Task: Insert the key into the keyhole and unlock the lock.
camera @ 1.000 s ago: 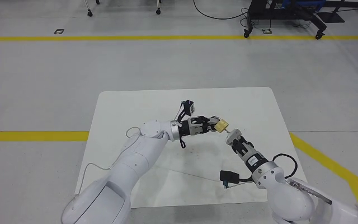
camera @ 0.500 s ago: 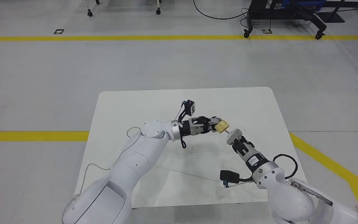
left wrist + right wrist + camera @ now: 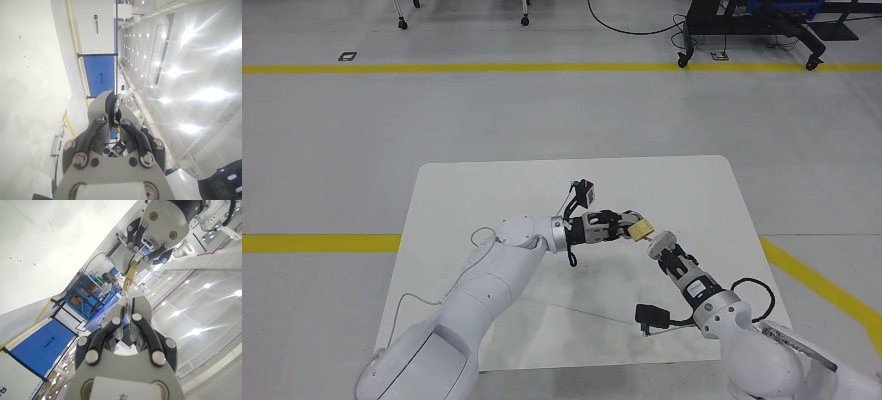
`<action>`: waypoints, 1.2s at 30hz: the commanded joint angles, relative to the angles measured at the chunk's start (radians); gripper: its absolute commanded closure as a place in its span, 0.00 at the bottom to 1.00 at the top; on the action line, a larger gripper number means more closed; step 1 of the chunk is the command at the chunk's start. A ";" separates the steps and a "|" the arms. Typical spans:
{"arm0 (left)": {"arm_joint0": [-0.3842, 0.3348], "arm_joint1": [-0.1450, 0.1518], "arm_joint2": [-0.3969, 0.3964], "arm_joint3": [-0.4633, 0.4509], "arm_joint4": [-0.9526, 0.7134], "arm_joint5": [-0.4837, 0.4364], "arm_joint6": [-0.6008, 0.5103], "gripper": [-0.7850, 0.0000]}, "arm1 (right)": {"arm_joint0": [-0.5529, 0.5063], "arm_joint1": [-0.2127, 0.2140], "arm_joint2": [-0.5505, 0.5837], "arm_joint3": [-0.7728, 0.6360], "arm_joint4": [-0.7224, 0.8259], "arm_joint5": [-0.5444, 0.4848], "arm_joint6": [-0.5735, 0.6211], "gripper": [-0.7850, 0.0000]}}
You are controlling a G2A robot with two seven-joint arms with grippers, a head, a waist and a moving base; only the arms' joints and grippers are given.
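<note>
Nearest the lower edge of the top view, the right claw [image 3: 657, 241] is held a little right of the frame's centre, above the white tabletop [image 3: 492, 200]. It is pointed up and to the left. Its fingers [image 3: 141, 306] are nearly closed, with only a thin gap left between them, and the key [image 3: 128, 300] is pinched in that gap. The key is seen edge-on as a thin silver strip, and its tip is set against the round keyhole [image 3: 127, 281] in the narrow brass underside of the lock [image 3: 641, 228]. How deep the key sits in the keyhole cannot be told.

Just beyond, the lock is held in the air at about the middle of the top view, clear of the tabletop, with its underside turned toward the right claw. The left claw [image 3: 114, 106] is closed tightly on the lock's silver shackle [image 3: 116, 108], and the brass body is seen just past the fingers. In the top view this claw is reached in from the left, so the two claws are set almost tip to tip with the lock and key between them.

Farther off, a yellow floor line [image 3: 322, 243] is seen at the left edge of the frame and another [image 3: 442, 68] across the upper part. Wheeled carts [image 3: 762, 25] are parked at the upper right.
</note>
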 commanded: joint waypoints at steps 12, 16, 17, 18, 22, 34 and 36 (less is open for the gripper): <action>0.007 -0.001 -0.015 0.000 0.024 -0.012 0.025 1.00 | -0.073 -0.011 0.058 -0.020 -0.023 0.012 -0.002 1.00; 0.007 -0.001 -0.015 0.000 0.024 -0.012 0.025 1.00 | -0.073 -0.011 0.058 -0.020 -0.023 0.012 -0.002 1.00; 0.007 -0.001 -0.015 0.000 0.024 -0.012 0.025 1.00 | -0.073 -0.011 0.058 -0.020 -0.023 0.012 -0.002 1.00; 0.007 -0.001 -0.015 0.000 0.024 -0.012 0.025 1.00 | -0.073 -0.011 0.058 -0.020 -0.023 0.012 -0.002 1.00; 0.024 0.002 -0.016 -0.017 0.036 0.006 0.074 1.00 | -0.073 -0.011 0.058 -0.020 -0.023 0.012 -0.002 1.00; 0.133 0.028 -0.069 -0.198 0.032 0.036 0.210 1.00 | -0.130 -0.057 0.120 -0.021 0.187 -0.001 0.276 1.00; 0.142 0.024 -0.069 -0.217 0.025 0.050 0.230 1.00 | -0.131 -0.068 0.118 -0.028 0.197 -0.012 0.309 1.00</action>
